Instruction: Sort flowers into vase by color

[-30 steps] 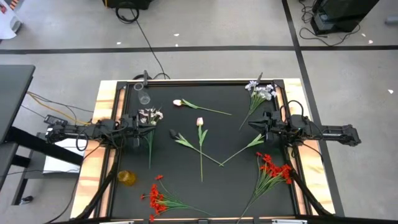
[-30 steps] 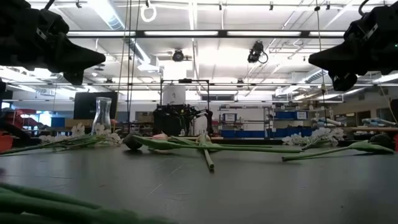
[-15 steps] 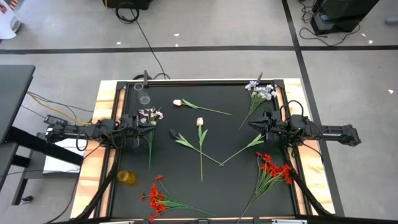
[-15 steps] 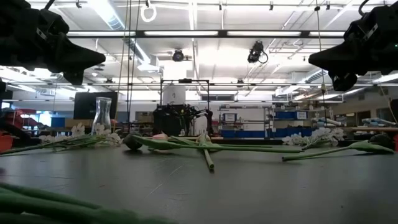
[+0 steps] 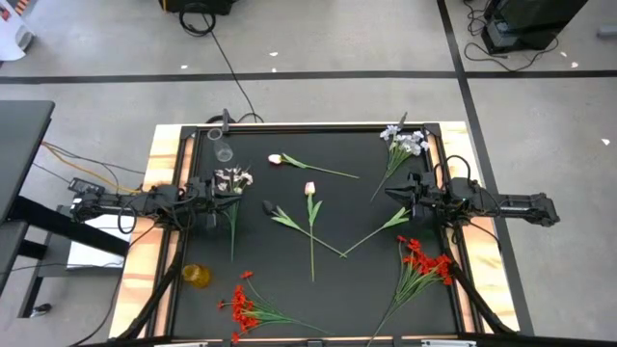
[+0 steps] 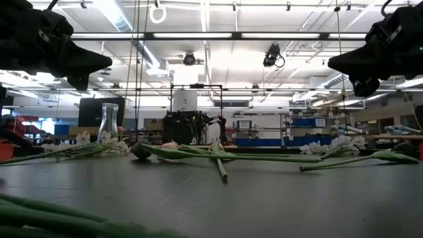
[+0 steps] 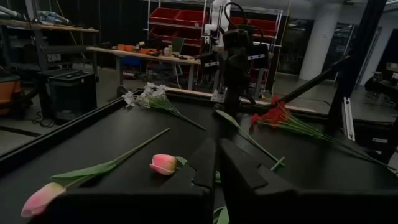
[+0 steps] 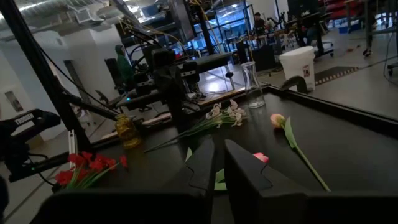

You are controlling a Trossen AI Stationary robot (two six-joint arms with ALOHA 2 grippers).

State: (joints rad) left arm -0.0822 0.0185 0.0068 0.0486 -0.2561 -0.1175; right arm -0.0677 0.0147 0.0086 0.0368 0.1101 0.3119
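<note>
I am looking out past my black worktop (image 5: pixel 318 280) at a grey floor (image 5: pixel 318 96) crossed by dark tape lines (image 5: pixel 289 76); ceiling strip lights (image 6: pixel 218 36) are glowing overhead, and red bins (image 7: pixel 180 15) are sitting on shelving behind it.

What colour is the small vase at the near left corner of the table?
The small vase is amber yellow, seen best in the high view.
</note>
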